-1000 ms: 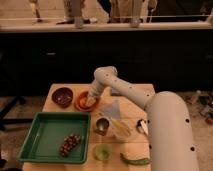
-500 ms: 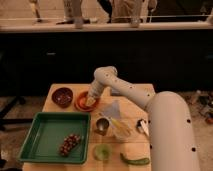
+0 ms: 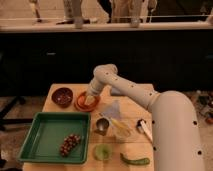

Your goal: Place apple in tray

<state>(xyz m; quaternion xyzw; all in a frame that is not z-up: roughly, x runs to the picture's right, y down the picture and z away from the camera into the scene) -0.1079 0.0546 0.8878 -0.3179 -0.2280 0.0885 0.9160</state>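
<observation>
The green tray lies at the front left of the wooden table and holds a bunch of dark grapes. My white arm reaches from the right across the table. My gripper points down into an orange bowl at the back, just beyond the tray's far right corner. The pale thing at that bowl is the gripper's own fingers. I cannot make out an apple; it may be hidden by the gripper.
A dark red bowl stands left of the orange bowl. A metal cup, a clear container, a green round slice, a green pod and a utensil lie right of the tray.
</observation>
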